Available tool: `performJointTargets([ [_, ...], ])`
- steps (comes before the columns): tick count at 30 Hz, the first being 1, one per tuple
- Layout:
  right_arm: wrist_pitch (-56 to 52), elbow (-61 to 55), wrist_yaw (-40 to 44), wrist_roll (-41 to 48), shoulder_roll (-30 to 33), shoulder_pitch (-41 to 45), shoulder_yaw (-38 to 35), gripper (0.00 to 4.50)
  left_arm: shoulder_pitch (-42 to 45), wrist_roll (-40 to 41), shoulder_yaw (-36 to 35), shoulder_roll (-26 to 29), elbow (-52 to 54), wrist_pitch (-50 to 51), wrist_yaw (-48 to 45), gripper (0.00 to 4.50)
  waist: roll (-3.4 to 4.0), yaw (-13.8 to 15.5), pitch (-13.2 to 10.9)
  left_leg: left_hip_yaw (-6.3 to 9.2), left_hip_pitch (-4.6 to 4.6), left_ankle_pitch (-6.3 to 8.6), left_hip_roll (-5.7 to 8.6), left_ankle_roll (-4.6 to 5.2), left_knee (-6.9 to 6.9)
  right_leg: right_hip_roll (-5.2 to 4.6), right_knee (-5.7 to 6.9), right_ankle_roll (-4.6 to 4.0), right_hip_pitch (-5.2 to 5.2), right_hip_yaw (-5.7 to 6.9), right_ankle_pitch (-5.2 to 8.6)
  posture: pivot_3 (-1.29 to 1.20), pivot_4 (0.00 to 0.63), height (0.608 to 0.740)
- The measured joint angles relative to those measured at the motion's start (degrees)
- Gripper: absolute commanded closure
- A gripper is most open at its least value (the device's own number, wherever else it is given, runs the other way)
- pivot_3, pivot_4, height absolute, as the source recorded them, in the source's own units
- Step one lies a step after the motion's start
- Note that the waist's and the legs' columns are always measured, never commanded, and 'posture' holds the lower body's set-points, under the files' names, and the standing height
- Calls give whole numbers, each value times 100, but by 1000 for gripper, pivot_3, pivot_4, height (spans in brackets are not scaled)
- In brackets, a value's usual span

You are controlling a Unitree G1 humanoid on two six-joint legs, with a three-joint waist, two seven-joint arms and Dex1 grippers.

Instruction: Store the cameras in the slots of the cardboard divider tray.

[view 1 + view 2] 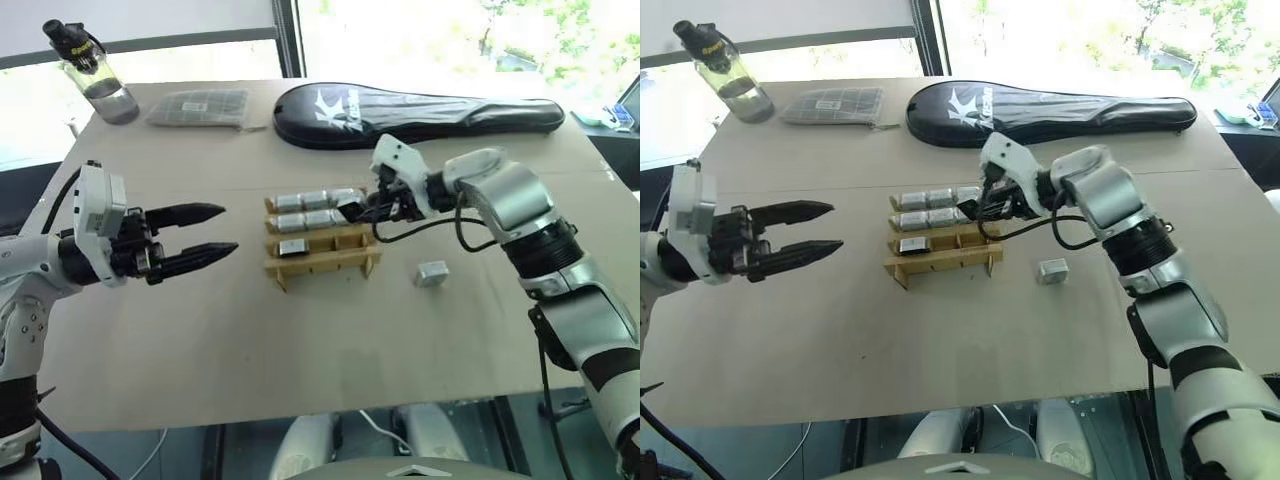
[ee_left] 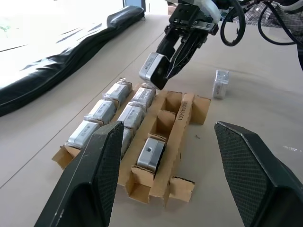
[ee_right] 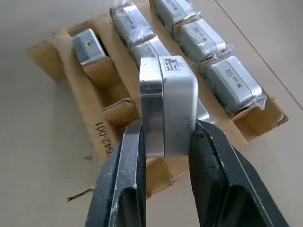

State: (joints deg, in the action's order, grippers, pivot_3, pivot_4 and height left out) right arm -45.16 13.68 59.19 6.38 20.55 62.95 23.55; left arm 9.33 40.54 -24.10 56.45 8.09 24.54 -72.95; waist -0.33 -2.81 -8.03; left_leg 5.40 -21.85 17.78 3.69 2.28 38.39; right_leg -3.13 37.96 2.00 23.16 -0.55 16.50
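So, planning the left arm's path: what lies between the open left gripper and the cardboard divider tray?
Nothing: in the left eye view only bare table separates the left gripper from the cardboard divider tray.

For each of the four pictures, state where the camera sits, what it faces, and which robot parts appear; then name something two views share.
Left eye view: head, looking down over the table; both arms show.
Right eye view: head, same scene, slightly shifted.
Left wrist view: left wrist, past the open left gripper at the cardboard divider tray; right gripper appears beyond.
Right wrist view: right wrist, along its fingers clamping a silver block above the tray.
Shared: both wrist views show the tray and held block.
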Motion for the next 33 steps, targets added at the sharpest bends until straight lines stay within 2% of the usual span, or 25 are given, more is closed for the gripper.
performJointTargets([
  [3, 319, 11, -232, -295, -248, 327, 212, 3772, 113, -34, 23, 10, -55, -1, -78, 1337, -6, -78, 4, 9, 0, 0, 2, 0, 0, -2, 4, 0, 2, 9, 0, 0, 150, 740],
  [8, 496, -206, -39, -357, -311, 373, 425, 3772, 153, -101, 31, 34, -155, -2, -142, 1337, -12, -116, 7, 23, -2, 0, 9, 0, 2, -9, 4, 0, 1, 28, -1, 0, 150, 740],
  [16, -417, -486, 281, -567, -251, 528, 1188, 3772, 196, -118, 45, 34, -202, -3, -184, 1337, -14, -126, 8, 32, -2, -2, 8, -4, 5, -13, 6, 0, -1, 52, -1, 0, 150, 740],
  [19, -568, -615, 326, -551, -376, 527, 1249, 3772, 243, -120, 52, 34, -211, -3, -185, 1337, -14, -128, 9, 35, -1, -2, 8, -4, 5, -13, 8, 0, 0, 55, -1, 0, 150, 740],
  [24, -501, -494, 185, -619, -662, 521, 1351, 3772, 376, -129, 147, 34, -238, -4, -205, 1337, -16, -133, 10, 35, 0, -2, 8, -4, 6, -15, 10, 0, -1, 62, -1, 0, 150, 740],
  [33, -199, 4, 263, -1036, -598, 552, 1898, 3772, 410, -211, 205, 33, -262, -7, -232, 1337, -20, -136, 12, 42, 0, -4, 13, -8, 12, -21, 11, 0, -2, 81, -1, 0, 150, 740],
])
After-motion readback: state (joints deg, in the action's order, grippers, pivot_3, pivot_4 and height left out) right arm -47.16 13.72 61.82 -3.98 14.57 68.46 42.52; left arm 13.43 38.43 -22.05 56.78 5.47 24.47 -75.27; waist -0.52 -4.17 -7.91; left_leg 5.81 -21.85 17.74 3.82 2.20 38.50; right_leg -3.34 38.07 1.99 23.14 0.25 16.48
